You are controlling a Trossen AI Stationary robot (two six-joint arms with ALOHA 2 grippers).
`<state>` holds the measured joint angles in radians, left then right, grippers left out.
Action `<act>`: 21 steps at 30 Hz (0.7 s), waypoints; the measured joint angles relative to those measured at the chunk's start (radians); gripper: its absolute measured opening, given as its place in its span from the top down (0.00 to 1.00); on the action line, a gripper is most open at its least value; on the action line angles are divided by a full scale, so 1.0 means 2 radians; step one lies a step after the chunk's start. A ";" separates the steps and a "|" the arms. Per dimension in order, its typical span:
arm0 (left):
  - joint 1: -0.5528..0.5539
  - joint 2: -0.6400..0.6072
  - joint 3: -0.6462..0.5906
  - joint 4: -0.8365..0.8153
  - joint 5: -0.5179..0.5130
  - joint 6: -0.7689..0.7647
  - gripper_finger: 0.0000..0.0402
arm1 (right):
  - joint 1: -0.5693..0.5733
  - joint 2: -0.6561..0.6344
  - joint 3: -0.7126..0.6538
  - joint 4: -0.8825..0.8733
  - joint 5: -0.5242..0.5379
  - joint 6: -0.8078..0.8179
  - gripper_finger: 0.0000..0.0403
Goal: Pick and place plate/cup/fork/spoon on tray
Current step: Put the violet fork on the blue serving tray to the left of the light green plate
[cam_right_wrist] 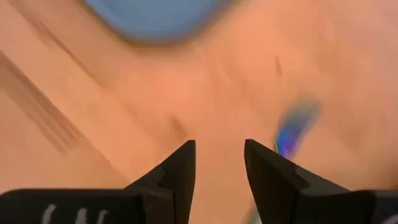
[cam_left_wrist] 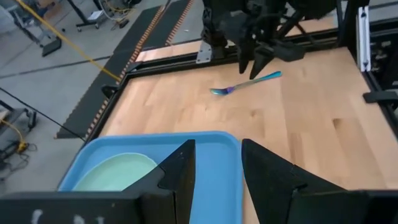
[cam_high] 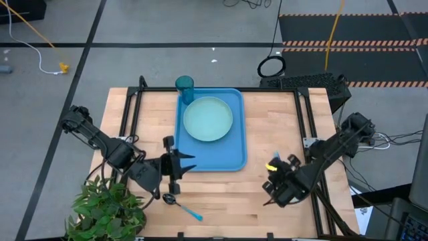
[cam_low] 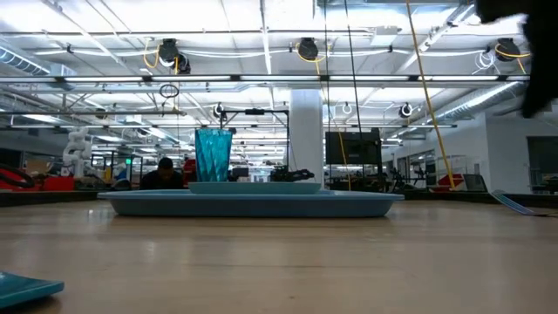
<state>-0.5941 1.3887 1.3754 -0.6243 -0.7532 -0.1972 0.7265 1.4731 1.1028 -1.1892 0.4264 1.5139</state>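
Fork (cam_left_wrist: 249, 82) unheld, on bare wood just beside right gripper (cam_high: 275, 175), whose fingers stand part open, empty, moving fast well above the table. Left gripper (cam_high: 182, 163) likewise part open, empty, at near edge of tray (cam_high: 237, 144). Spoon (cam_high: 175, 203) on table close in front of it. Plate (cam_high: 208, 119) and cup (cam_high: 184, 86) already on tray; fork and spoon left.

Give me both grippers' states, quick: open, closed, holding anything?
Left gripper: open, empty, at the tray's near edge.
Right gripper: open, empty, over bare table beside the fork.
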 joint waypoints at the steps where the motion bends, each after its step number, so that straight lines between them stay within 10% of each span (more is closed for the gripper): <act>1: 0.000 0.002 0.000 0.000 0.000 -0.006 0.67 | 0.006 0.004 -0.002 -0.008 -0.017 0.020 0.68; 21: -0.001 0.033 0.000 0.025 0.023 -0.025 0.67 | 0.001 0.012 -0.133 0.031 -0.096 0.064 0.57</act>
<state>-0.5960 1.4555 1.3754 -0.5739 -0.7067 -0.2470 0.7291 1.4971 0.8366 -1.1272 0.2340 1.6425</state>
